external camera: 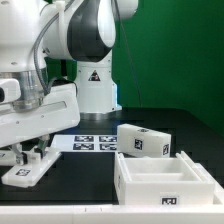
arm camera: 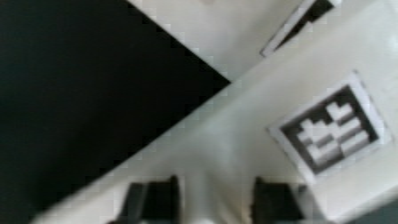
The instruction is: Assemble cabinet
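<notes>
Clamping: claw (arm camera: 214, 203) pinches cabinet panel (arm camera: 196, 140) | wrist view: its tag (arm camera: 333, 130) | exterior only: open box (external camera: 145, 182)

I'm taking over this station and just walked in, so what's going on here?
The arm's tool is down on a white tagged panel at the exterior view's left, a finger on either side; whether it grips yet is unclear. An open white box and a smaller tagged block behind it sit at that view's right, past the marker board. Nothing looks joined.
</notes>
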You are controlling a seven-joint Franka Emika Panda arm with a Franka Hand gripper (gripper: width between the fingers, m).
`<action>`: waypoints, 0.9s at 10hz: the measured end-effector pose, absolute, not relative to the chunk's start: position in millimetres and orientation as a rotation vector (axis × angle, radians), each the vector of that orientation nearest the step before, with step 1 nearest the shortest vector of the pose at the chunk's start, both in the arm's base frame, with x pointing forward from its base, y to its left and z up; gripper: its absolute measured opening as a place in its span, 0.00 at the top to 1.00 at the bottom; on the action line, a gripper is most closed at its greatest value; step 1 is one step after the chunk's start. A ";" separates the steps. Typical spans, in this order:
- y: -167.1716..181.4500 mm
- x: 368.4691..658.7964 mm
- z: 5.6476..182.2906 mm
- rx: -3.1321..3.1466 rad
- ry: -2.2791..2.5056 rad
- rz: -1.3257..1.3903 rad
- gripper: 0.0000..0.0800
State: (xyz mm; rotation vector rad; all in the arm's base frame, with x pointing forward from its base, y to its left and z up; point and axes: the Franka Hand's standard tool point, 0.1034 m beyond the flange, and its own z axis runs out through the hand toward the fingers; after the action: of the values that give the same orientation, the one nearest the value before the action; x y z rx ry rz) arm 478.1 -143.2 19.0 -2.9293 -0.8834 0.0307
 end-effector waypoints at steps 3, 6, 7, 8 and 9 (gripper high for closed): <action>-135.7 487.3 20.5 -2.951 -0.820 0.020 0.92; -134.5 505.1 15.4 -3.034 -0.479 0.005 0.92; -135.3 506.4 15.0 -3.044 -0.430 0.002 0.92; -136.8 507.9 15.5 -3.047 -0.417 0.001 0.92; -136.8 507.8 15.5 -3.047 -0.418 0.001 0.92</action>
State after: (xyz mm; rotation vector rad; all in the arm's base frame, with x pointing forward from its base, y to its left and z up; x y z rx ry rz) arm 507.8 -136.8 15.5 -3.0470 -0.4183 0.0013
